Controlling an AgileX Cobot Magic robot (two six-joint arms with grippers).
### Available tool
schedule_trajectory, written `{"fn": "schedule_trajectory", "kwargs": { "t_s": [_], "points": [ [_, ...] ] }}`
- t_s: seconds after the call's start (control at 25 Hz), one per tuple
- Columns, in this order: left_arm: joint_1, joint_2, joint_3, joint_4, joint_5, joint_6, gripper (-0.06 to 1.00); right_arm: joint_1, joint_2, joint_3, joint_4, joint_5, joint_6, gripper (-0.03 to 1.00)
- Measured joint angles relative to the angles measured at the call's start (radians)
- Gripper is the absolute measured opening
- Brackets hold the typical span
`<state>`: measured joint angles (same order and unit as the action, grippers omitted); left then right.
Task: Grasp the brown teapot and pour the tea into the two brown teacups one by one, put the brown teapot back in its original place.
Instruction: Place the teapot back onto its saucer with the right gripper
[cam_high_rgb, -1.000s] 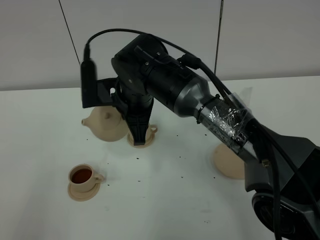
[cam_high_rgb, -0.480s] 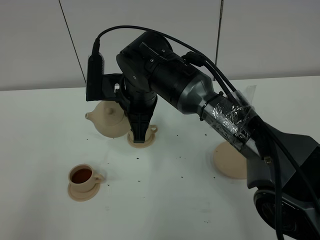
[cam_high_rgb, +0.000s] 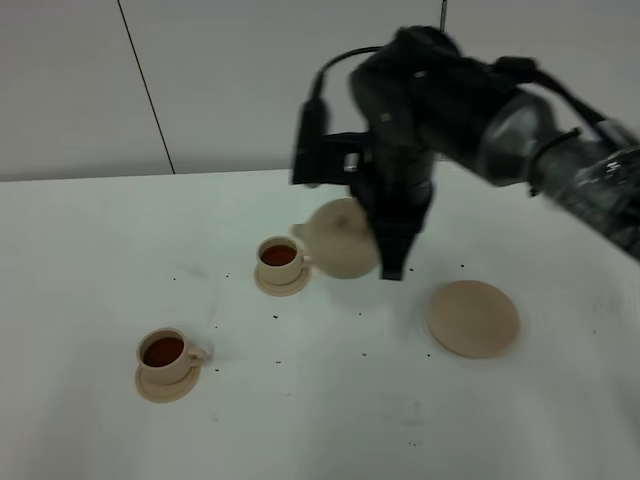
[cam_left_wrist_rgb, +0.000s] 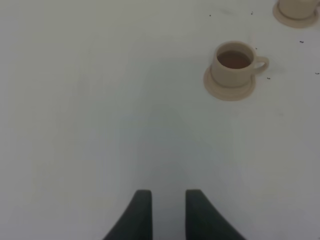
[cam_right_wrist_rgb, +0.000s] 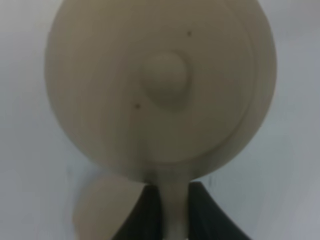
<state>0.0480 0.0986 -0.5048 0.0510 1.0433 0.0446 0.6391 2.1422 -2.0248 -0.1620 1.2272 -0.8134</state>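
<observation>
The brown teapot (cam_high_rgb: 338, 238) hangs just above the table, right of the far teacup, spout toward that cup. My right gripper (cam_high_rgb: 392, 262) is shut on its loop handle; in the right wrist view the lid knob (cam_right_wrist_rgb: 165, 80) shows from above and the handle (cam_right_wrist_rgb: 174, 212) sits between the fingers. The far teacup (cam_high_rgb: 278, 258) and the near teacup (cam_high_rgb: 165, 355) stand on their small saucers, both holding dark tea. The wide flat saucer (cam_high_rgb: 474, 318) lies bare at the right. My left gripper (cam_left_wrist_rgb: 166, 207) is empty, fingers close together, short of the near teacup (cam_left_wrist_rgb: 234, 65).
Small dark specks are scattered over the white table (cam_high_rgb: 330, 400). The far cup's saucer (cam_left_wrist_rgb: 299, 10) shows at the corner of the left wrist view. A grey wall stands behind the table. A blurred tan shape (cam_right_wrist_rgb: 102, 210) lies under the teapot in the right wrist view.
My right arm has swung right with the teapot, from left of the far teacup to its right side. The far teacup is uncovered and shows tea.
</observation>
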Motion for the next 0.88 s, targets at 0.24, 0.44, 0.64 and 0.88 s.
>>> {"fn": "schedule_trajectory", "kwargs": {
  "t_s": [0.24, 0.44, 0.64, 0.88],
  "points": [
    [0.000, 0.000, 0.000, 0.000, 0.000, 0.000, 0.24, -0.112, -0.052, 0.145, -0.002, -0.001, 0.009, 0.10],
    [0.000, 0.000, 0.000, 0.000, 0.000, 0.000, 0.24, -0.141, -0.058, 0.213, -0.028, -0.001, 0.012, 0.10],
    [0.000, 0.000, 0.000, 0.000, 0.000, 0.001, 0.24, -0.154, -0.065, 0.230, -0.028, -0.003, 0.027, 0.10],
    [0.000, 0.000, 0.000, 0.000, 0.000, 0.001, 0.24, -0.193, -0.100, 0.282, 0.046, -0.039, 0.030, 0.10]
  ]
}}
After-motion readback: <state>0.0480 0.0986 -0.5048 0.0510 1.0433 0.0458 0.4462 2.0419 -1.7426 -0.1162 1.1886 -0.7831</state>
